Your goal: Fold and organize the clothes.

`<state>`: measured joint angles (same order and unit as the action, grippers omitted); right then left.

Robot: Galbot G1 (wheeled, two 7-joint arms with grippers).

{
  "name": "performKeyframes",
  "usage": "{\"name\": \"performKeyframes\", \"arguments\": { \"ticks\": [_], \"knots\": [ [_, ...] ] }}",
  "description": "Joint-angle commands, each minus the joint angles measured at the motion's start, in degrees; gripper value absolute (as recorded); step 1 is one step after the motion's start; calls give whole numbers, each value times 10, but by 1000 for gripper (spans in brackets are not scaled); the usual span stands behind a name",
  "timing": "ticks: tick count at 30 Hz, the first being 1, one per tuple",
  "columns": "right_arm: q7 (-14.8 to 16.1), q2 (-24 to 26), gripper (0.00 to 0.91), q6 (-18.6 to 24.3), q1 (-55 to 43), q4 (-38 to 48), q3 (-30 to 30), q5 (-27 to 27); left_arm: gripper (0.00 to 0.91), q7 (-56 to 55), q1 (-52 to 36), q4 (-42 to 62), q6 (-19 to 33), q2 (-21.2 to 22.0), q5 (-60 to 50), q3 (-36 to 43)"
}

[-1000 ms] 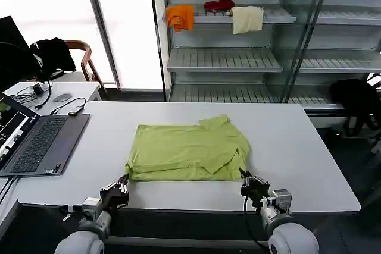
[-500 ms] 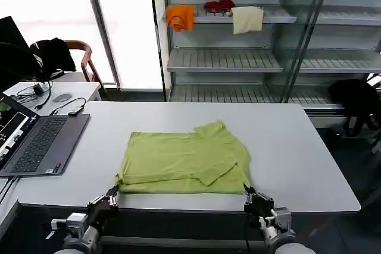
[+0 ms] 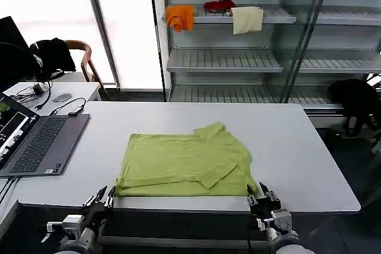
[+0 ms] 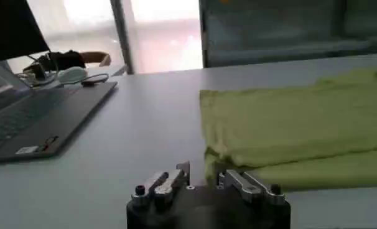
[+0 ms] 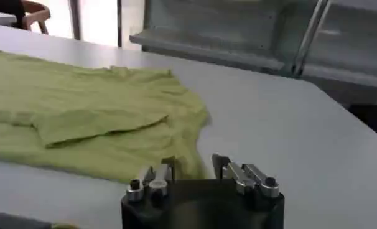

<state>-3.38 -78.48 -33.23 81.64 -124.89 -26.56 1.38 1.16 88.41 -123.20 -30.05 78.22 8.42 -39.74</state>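
White worktop (image 3: 297, 147) spreads out ahead of me, with metal shelves (image 3: 238, 57) behind it and a laptop (image 3: 36, 141) lying well off to the outer side of my left tool. On the worktop lies the lime T-shirt (image 3: 187, 162), folded into a rough rectangle with one sleeve turned over on top, its near hem running along the worktop's front edge between my two tools. My left tool (image 3: 100, 197) sits at the front edge, just beside the shirt's near left corner, its fingers spread apart with nothing between them; from its wrist camera the folded edge of the T-shirt (image 4: 288, 130) lies just ahead of the fingertips. My right tool (image 3: 263, 197) sits at the front edge by the near right corner, fingers likewise spread and empty, the T-shirt (image 5: 95, 124) hem just beyond them.
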Motion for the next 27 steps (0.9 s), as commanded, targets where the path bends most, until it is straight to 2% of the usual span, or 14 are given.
{"name": "performKeyframes", "arguments": {
  "ticks": [1, 3, 7, 14, 20, 27],
  "knots": [
    [2, -4, 907, -1, -74, 6, -7, 18, 907, -5, -70, 7, -1, -5, 25, -35],
    [7, -3, 907, -3, -115, 19, -5, 59, 907, -5, -92, 13, 3, -14, 49, -35],
    [10, -6, 907, -5, -185, 79, 17, 79, 907, -6, -171, 51, -29, -21, 80, -16],
    [24, -30, 907, -6, -343, 255, 60, 91, 907, 3, -291, 172, -31, -38, 86, 42],
    [30, -39, 907, -6, -421, 360, 79, 112, 907, 12, -378, 269, -32, -57, 82, 79],
    [32, -64, 907, -4, -490, 472, 79, 114, 907, 39, -441, 364, -31, -69, 52, 121]
  ]
}}
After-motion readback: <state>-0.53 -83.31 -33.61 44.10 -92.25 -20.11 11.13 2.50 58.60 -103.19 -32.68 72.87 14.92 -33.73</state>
